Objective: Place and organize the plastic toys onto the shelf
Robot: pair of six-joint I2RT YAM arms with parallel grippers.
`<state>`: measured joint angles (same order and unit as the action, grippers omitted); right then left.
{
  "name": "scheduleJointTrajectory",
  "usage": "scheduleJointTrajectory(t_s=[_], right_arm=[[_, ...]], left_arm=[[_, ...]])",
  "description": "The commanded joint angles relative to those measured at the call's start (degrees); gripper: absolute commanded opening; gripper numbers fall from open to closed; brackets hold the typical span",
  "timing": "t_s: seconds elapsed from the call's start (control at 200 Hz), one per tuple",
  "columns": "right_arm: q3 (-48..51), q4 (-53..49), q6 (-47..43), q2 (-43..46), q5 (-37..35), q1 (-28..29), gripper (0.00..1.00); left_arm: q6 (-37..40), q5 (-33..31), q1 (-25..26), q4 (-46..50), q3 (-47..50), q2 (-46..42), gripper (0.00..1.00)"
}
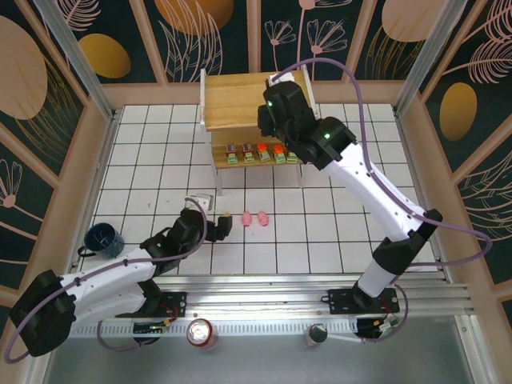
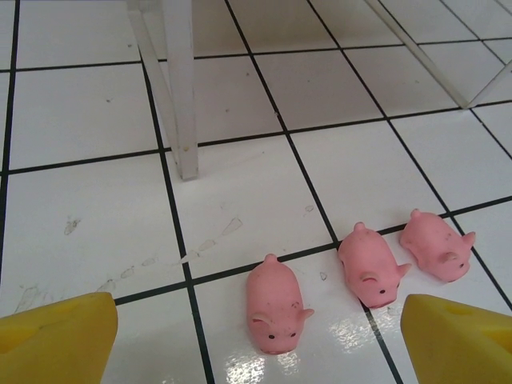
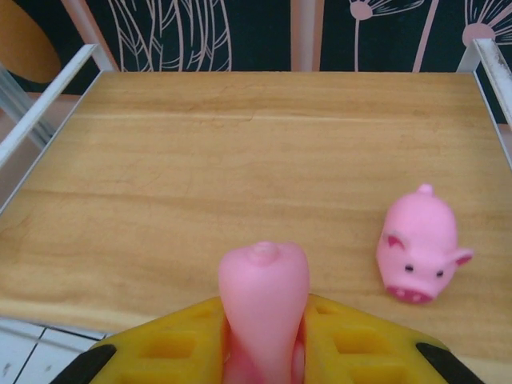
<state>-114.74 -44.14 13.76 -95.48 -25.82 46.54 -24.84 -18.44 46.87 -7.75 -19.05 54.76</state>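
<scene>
White tiles surround the shelf (image 3: 200,160), its top board below the right gripper (image 3: 264,356), clamped on a pig (image 3: 264,292); another pig (image 3: 420,244) rests at three o'clock. Left gripper (image 2: 258,344), spread wide, faces floor pigs (image 2: 370,264) at three o'clock.

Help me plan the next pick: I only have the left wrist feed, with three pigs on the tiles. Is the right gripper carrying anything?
Observer: Yes, the right gripper is shut on a pink pig, above the shelf's top board.
Operator: Anything already up there?
Observer: A second pig sits on that board, to the right in the right wrist view.
Operator: And the lower tier?
Observer: The blocky pieces stand in a row on the lower board.
</scene>
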Motion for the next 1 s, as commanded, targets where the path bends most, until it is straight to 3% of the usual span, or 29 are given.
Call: scheduleJointTrajectory(t_s=[0.0,0.39,0.991], right_arm=[[-4.21,-2.2,-1.44,-2.77,1.49,-1.47,0.26],[-16.93,-10.55,-2.0,-11.7,0.53,-3.35,0.27],[-14.66,-14.14,-1.41,-11.38,-2.89,-4.86,0.27]], left_arm=[[0.5,-0.35,-0.36,-2.18,0.94,-1.14,0.91],[0.58,-0.37,-0.35,-2.37,1.29,-1.63,0.91],[0.57,-0.32,-0.33,-2.62,1.3,-1.5,0.91]])
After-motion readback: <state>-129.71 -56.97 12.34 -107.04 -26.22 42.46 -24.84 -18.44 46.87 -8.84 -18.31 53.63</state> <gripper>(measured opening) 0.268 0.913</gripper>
